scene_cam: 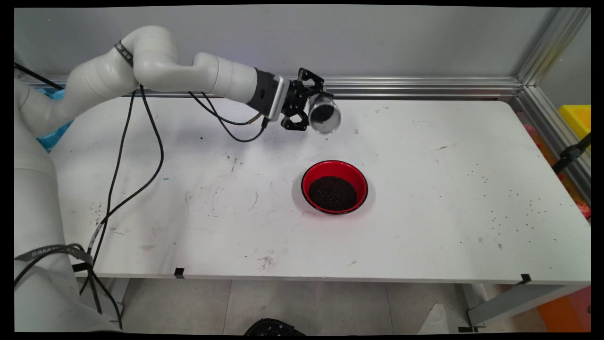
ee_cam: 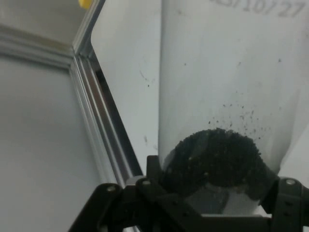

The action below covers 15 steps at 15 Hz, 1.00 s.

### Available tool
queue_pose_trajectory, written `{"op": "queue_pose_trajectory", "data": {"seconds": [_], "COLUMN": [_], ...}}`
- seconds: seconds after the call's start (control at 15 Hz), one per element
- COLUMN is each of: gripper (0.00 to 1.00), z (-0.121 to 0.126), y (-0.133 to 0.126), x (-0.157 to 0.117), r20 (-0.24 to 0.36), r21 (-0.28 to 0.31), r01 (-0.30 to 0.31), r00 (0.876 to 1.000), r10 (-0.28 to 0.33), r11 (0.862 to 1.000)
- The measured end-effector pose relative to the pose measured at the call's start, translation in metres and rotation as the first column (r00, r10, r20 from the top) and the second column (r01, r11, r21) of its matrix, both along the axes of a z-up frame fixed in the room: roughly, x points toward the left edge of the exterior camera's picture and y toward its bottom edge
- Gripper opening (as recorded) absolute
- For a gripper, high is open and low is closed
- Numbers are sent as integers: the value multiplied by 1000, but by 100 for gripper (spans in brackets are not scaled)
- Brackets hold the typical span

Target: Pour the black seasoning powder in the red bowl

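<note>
1. The tool (scene_cam: pixel 302 106) is clamped on a clear cup (scene_cam: pixel 324 114), tipped sideways, dark grains (ee_cam: pixel 215 157) inside.
2. At the cup's 6 o'clock, a red bowl (scene_cam: pixel 334 187) of dark grains sits on the desk (scene_cam: pixel 424 212).

clear cup (ee_cam: pixel 227 96) — partial printed digits at top edge, roughly "/10727", cut off. grey strap (scene_cam: pixel 47 252) on arm base — letters "sam", rest hidden.

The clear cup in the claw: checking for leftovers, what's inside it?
A clump of dark grains sits inside the cup, with specks on its wall. The claw hides part of the cup's base.
</note>
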<state>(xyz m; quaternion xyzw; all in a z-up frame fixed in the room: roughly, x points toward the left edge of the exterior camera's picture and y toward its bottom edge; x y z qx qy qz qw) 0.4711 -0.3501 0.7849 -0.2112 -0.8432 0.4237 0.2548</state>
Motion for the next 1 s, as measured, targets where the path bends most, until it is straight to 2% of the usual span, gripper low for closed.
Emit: {"op": "queue_pose_trajectory", "data": {"seconds": [0.27,0.47,0.8,1.0], "gripper": [0,0,0,0], "z": [-3,-6,-7,-6], "y": [4,6,6,3], "x": [-6,-12,-22,-27], "r20": [90,176,301,347], "r21": [-109,-201,-337,-409], "r01": [82,160,267,301], "r00": [993,977,939,924], "r10": [-72,-125,-165,-158], "r11": [991,967,903,862]}}
